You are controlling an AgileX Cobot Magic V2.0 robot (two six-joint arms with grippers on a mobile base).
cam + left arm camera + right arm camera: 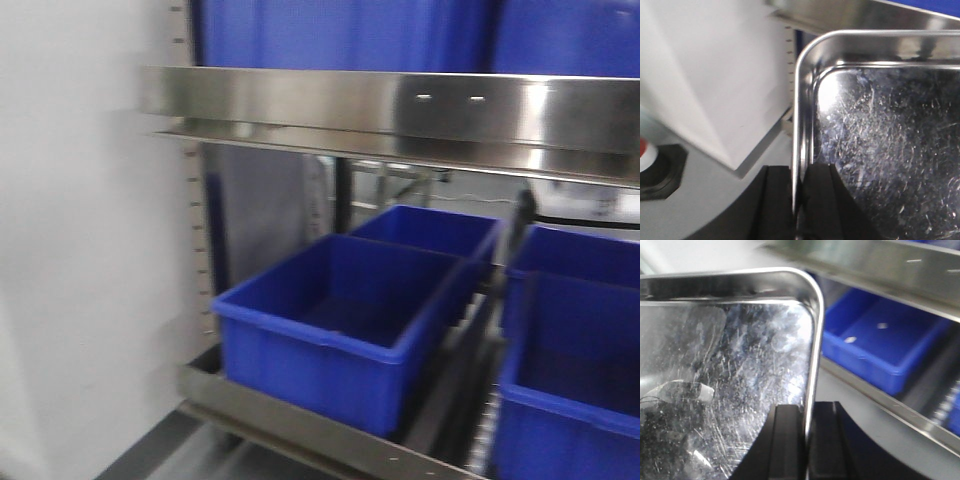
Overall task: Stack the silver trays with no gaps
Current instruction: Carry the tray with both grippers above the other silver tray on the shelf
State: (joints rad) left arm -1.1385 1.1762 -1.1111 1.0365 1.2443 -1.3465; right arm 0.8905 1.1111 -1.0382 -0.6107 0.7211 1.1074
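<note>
Silver and heavily scratched, the tray (pixel 880 150) is held off the shelf and gripped at what are judged to be its two opposite side walls. No second tray is seen in any view, so the stack it is meant for cannot be located. Its left wall is pinched by the left gripper (pixel 799 172), whose black fingers are drawn in narrowly on the thin rim, one inside the pan and one outside. The right wall is clamped the same way by the right gripper (pixel 806 412), just below a rounded corner. A hold on both sides is judged to be chosen so that the shallow pan is kept level and can be lowered squarely into another, as a gapless fit would require. Beyond the tray, a long steel shelf rail (pixel 400 105) with screws is seen overhead. Blue bins (pixel 340 320) are ranged on the lower shelf beneath it, and a white wall (pixel 80 250) is seen to the left. The front view is blurred, so finer detail is left unstated.
</note>
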